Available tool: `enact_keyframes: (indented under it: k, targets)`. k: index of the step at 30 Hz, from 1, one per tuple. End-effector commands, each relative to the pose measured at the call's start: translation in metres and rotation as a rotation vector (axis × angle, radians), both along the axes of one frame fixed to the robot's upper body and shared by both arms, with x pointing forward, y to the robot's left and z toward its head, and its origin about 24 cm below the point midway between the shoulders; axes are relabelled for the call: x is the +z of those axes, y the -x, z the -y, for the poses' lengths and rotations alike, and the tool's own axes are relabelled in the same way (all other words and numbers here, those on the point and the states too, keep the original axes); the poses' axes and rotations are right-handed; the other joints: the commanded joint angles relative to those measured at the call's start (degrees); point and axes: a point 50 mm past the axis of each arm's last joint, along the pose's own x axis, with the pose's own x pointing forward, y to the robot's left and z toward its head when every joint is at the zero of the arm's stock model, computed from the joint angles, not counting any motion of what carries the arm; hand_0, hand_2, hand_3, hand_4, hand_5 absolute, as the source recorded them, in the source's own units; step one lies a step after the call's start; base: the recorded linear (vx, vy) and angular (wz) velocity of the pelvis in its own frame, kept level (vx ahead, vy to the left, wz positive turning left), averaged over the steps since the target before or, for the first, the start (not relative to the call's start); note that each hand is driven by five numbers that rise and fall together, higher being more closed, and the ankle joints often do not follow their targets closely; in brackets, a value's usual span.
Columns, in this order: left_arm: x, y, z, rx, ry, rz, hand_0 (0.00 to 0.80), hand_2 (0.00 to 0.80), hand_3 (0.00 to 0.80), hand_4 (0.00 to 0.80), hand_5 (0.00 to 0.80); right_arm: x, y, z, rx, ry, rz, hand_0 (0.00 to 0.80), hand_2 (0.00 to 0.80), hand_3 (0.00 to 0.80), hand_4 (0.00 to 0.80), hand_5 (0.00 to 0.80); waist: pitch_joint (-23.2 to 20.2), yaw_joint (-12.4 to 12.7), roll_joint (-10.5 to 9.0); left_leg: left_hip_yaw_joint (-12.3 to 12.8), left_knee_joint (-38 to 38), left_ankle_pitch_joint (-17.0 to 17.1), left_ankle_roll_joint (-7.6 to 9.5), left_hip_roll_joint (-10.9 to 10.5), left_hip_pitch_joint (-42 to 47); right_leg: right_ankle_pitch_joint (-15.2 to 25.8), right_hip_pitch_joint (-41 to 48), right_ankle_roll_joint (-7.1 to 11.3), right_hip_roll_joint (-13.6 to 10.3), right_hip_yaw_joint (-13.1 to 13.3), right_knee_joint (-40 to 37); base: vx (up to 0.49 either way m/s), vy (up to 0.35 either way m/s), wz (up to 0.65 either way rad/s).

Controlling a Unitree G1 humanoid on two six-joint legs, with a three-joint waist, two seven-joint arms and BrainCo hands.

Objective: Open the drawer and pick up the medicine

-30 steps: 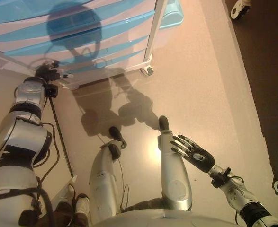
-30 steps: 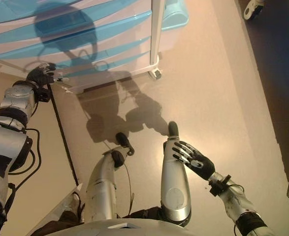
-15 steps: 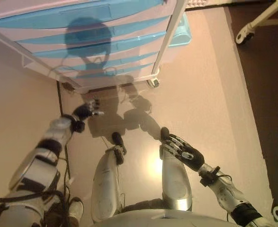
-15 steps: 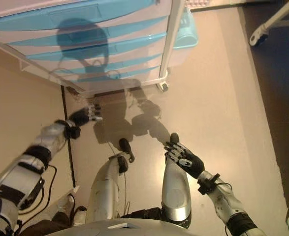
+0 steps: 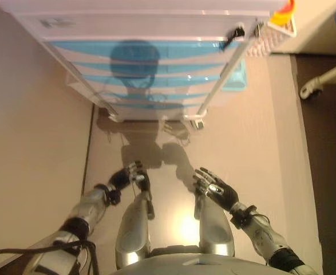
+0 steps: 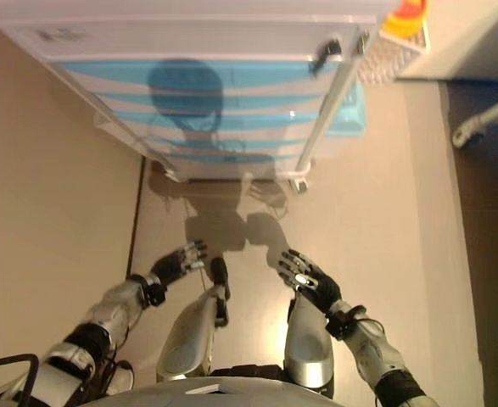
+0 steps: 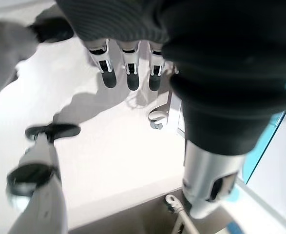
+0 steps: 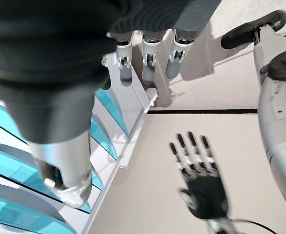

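Beige floor (image 5: 47,114) held a white drawer cart (image 5: 156,74), blue drawers all closed, medicine not visible. Left hand (image 5: 127,176) and right hand (image 5: 216,189) hung well short, fingers straight, empty.

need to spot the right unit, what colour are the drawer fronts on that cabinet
Translucent blue drawer fronts in a white frame, clearest in the left eye view.
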Motion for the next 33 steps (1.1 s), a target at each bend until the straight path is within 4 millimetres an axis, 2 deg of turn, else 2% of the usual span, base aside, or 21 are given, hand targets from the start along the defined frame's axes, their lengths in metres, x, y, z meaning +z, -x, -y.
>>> enact_keyframes:
  k: [1, 7, 15, 33]
  targets:
    - [-0.003, 0.007, 0.012, -0.017, 0.086, -0.018, 0.0, 0.0, 0.0, 0.0, 0.0, -0.009, 0.013, -0.007, -0.005, -0.003, -0.057, 0.0, 0.0, 0.0, 0.0, 0.0, -5.57, 1.75, 0.13, -2.86, 0.49, -5.43, 0.27, -1.87, 3.1, 2.3, 0.36, -1.06, 1.64, -3.16, -0.19, 0.035, -0.075, 0.24]
    - [-0.016, 0.024, 0.022, 0.017, 0.157, -0.097, 0.0, 0.0, 0.0, 0.0, 0.0, -0.025, 0.025, -0.012, -0.045, -0.028, -0.159, 0.0, 0.0, 0.0, 0.0, 0.0, -9.13, 3.0, 0.31, -3.33, -2.95, -3.86, -0.58, -1.43, 5.51, 2.42, 4.14, -1.23, 2.0, -4.97, -3.03, 0.039, -0.057, 0.09]
    - [-0.026, 0.039, 0.033, 0.059, 0.239, -0.152, 0.0, 0.0, 0.0, 0.0, 0.0, -0.037, 0.037, -0.016, -0.102, -0.051, -0.217, 0.0, 0.0, 0.0, 0.0, 0.0, -12.52, 3.64, 0.6, -3.77, -6.39, -2.64, -1.0, -1.18, 7.75, 1.95, 6.92, -1.42, 2.83, -6.17, -4.73, 0.017, -0.028, 0.06]
    - [-0.039, 0.056, 0.041, 0.157, 0.338, -0.209, 0.0, 0.0, 0.0, 0.0, 0.0, -0.055, 0.054, -0.014, -0.162, -0.098, -0.329, 0.0, 0.0, 0.0, 0.0, 0.0, -15.85, 3.79, 0.11, -3.51, -7.43, -3.52, -1.11, -0.78, 10.2, 2.4, 9.76, -1.23, 3.56, -5.93, -7.53, -0.006, -0.017, 0.0]
